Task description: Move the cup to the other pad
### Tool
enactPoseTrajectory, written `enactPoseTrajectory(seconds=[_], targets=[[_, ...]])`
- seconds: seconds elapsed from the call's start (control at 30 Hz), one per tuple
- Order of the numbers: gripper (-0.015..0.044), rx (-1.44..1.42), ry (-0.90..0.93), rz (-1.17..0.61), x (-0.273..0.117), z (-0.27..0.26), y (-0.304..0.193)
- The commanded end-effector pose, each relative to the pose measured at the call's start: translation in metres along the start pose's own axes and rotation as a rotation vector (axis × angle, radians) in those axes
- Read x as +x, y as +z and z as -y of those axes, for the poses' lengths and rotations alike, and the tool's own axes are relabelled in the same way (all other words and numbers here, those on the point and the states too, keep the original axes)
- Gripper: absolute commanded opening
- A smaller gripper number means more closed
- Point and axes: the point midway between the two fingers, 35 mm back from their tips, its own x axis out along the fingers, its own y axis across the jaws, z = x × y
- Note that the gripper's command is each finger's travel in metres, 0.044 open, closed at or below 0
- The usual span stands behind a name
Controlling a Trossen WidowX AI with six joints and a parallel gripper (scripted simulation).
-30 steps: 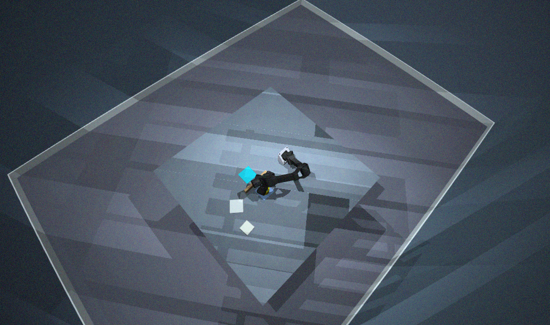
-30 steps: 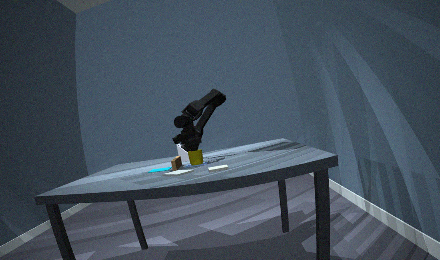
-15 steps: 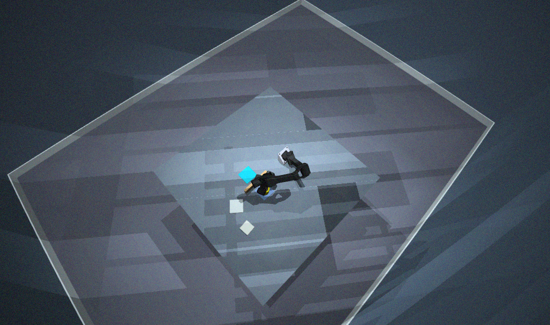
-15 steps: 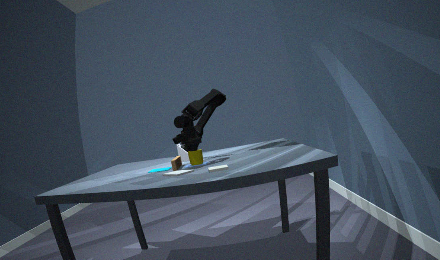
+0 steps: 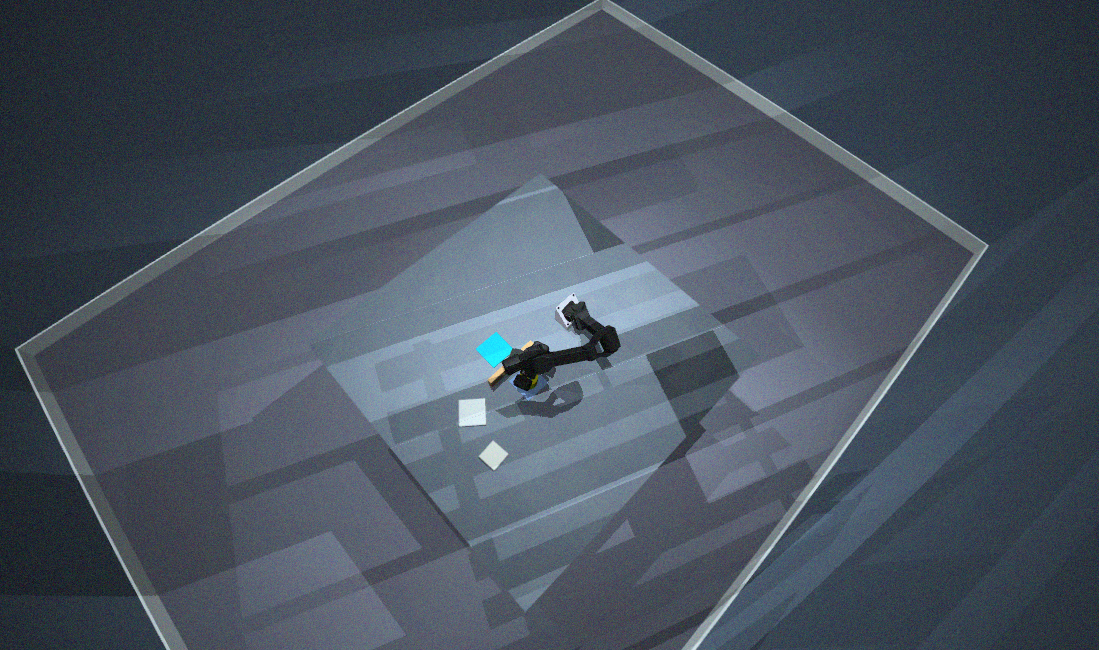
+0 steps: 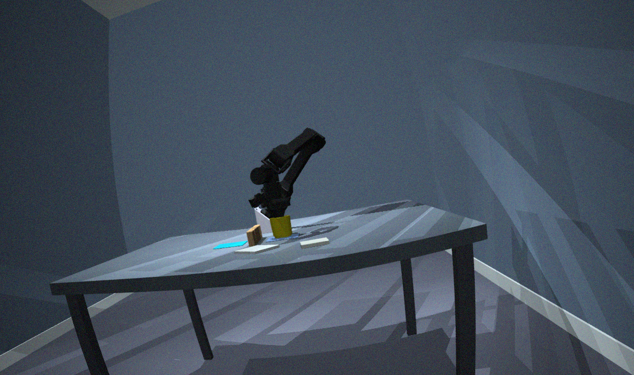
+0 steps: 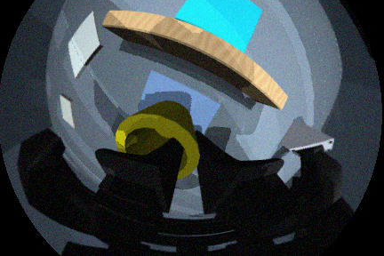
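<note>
The yellow cup (image 5: 534, 380) (image 6: 281, 227) (image 7: 171, 110) is upright at the blue pad (image 7: 202, 105); I cannot tell whether its base touches the pad. My gripper (image 7: 189, 133) is shut on the cup's wall, with one finger inside the rim and one outside. In the exterior view the fingers reach down to the rim. The marbles cannot be made out inside the dark cup. The other pad, cyan (image 5: 493, 348) (image 6: 231, 244) (image 7: 224, 12), lies beyond the wooden block.
The wooden block (image 5: 497, 377) (image 6: 254, 235) (image 7: 200, 48) stands between the two pads as a low wall. A larger white slab (image 5: 471, 411) (image 6: 257, 248) (image 7: 84, 44) and a smaller pale block (image 5: 493, 455) (image 6: 314, 242) (image 7: 67, 110) lie off to the side.
</note>
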Motion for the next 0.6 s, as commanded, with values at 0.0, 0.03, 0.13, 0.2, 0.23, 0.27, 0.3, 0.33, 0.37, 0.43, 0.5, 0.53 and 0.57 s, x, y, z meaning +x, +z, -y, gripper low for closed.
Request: enactPoseTrajectory(seconds=[0.0,0.03,0.13,0.2,0.23,0.27,0.3,0.33,0.37,0.43,0.5,0.53,0.57], targets=[[0.0000,-0.004,0.006,0.007,-0.009,-0.003,0.002],[0.0000,-0.004,0.006,0.007,-0.012,-0.003,0.002],[0.0000,-0.002,0.005,0.008,-0.023,-0.003,0.003],[0.0000,-0.002,0.005,0.008,-0.029,-0.003,0.003],[0.0000,-0.001,0.005,0.008,-0.032,-0.003,0.003],[0.0000,-0.001,0.005,0.007,-0.036,-0.002,0.003],[0.0000,-0.001,0.005,0.007,-0.039,-0.002,0.003],[0.0000,0.000,0.005,0.007,-0.042,-0.002,0.003],[0.0000,0.000,0.005,0.007,-0.046,-0.002,0.003],[0.0000,0.001,0.005,0.006,-0.052,-0.002,0.003],[0.0000,0.001,0.005,0.005,-0.059,-0.001,0.002],[0.0000,0.002,0.005,0.004,-0.062,-0.001,0.002],[0.0000,0.002,0.005,0.003,-0.066,-0.001,0.002]])
